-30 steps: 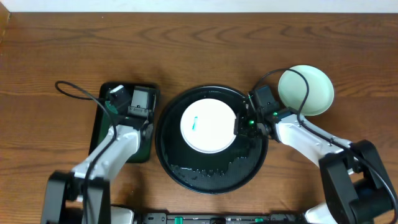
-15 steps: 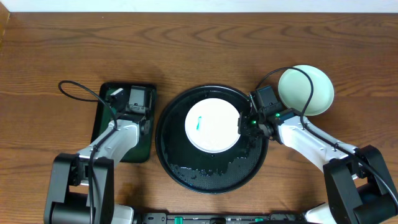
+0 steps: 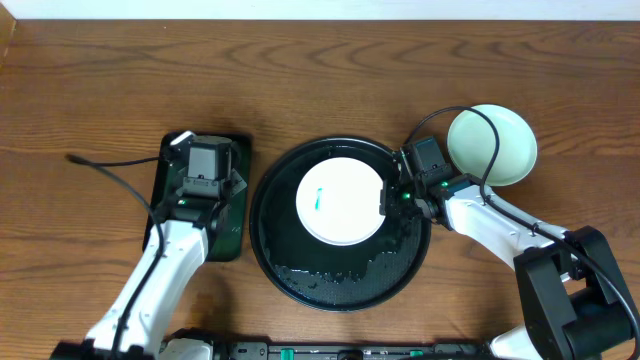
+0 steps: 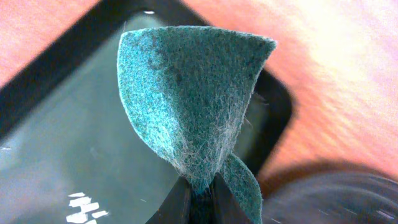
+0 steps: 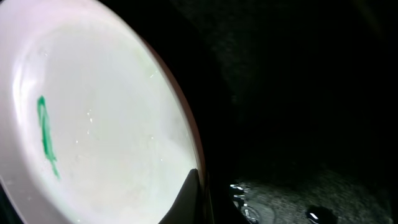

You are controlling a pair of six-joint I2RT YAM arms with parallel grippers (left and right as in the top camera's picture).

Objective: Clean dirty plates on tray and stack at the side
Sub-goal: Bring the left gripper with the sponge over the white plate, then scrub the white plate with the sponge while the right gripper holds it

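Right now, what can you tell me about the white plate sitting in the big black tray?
The white plate is small, round and glossy, like glazed ceramic or plastic. It sits face up in the upper middle of the wet black tray. A thin teal smear marks its left half, so it is not clean yet. The right gripper has its fingers closed on the plate's right rim. Nothing else touches it.

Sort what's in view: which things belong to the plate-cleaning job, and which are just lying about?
Job:
- white plate, teal smear, on the round black tray
- mint-green plate, on the table at the right
- green scouring pad, in the left end effector
- right end effector, on the white plate's rim
- dark green rectangular tray

Lying about:
- nothing
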